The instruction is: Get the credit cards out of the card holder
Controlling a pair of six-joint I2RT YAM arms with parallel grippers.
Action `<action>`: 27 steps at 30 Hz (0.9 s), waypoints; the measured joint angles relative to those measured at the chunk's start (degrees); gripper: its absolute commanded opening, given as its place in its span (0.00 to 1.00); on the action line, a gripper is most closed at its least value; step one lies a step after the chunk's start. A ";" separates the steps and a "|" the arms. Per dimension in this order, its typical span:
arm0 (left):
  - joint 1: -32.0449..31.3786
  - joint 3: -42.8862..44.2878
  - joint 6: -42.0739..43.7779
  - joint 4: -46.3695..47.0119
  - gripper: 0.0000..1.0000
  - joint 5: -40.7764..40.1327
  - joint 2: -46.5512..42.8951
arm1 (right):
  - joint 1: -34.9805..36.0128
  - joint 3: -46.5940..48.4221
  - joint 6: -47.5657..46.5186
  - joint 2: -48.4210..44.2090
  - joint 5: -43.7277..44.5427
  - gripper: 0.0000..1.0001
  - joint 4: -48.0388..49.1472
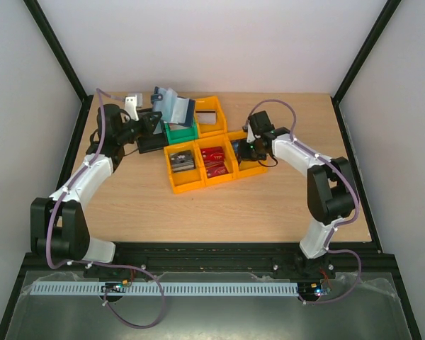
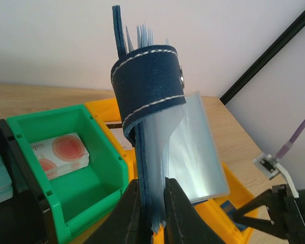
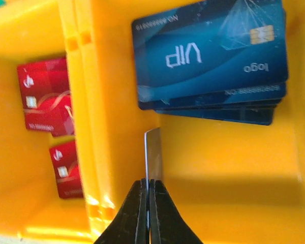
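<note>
Left gripper clamped on bottom edge of card holder, holder raised upright near green bin, clear sleeve flopping out. Right gripper pinched tight on one credit card, edge-on, over orange bin with blue VIP cards. Red cards next compartment over.

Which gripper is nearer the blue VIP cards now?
Right. The right gripper, pinching a thin card, hangs just beside the blue cards in their orange bin; the left gripper clamps the card holder near the green bin.
</note>
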 measured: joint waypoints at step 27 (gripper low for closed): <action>3.50 -2.58 -0.46 1.73 0.02 -1.16 -0.11 | 12.11 37.16 -10.58 14.05 33.62 0.01 -28.85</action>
